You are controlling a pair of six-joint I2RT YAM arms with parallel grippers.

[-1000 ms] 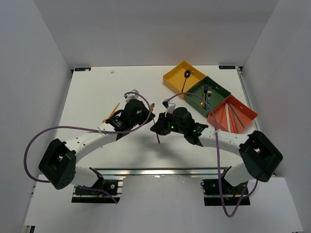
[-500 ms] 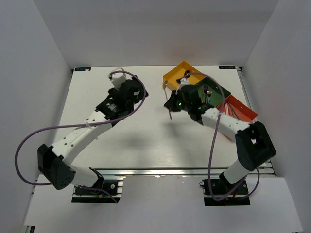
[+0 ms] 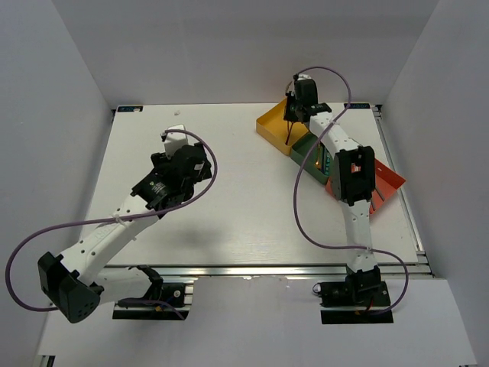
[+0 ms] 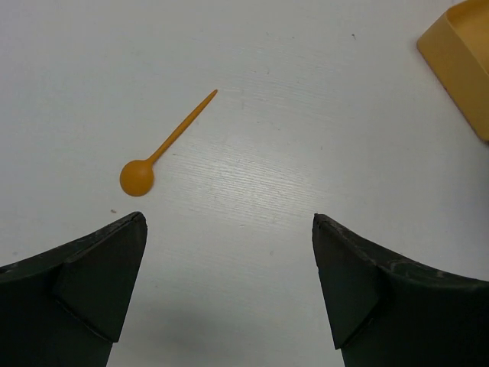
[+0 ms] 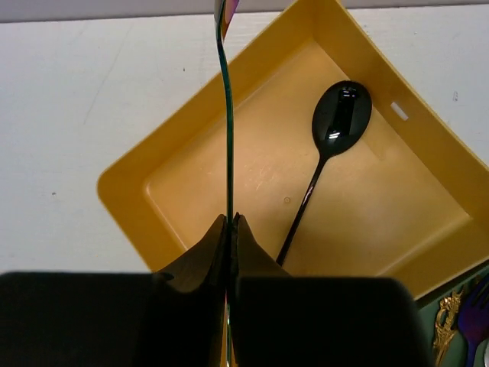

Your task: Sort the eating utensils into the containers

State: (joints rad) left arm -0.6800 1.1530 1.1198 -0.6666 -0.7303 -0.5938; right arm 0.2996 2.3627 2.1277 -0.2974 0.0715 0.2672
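White worktop (image 3: 229, 214), bare white walls. The right tool (image 5: 230, 222), clenched on a thin iridescent utensil (image 5: 227, 115), holds it upright over the yellow tray (image 5: 122, 187) at centre frame, where a dark spoon (image 5: 340, 115) lies. Forks (image 5: 445, 319) sit in the green tray (image 5: 458, 279). An orange spoon (image 4: 141, 174) (upper left, left wrist view) is unsorted; the left tool (image 4: 229, 237) hangs released. No writing is legible.

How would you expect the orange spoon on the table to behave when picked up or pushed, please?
The orange spoon looks thin and plastic-like, so it is probably light and slightly flexible. It lies flat on the white table, so it may slide or pivot when nudged. Its slim handle offers little to grip.
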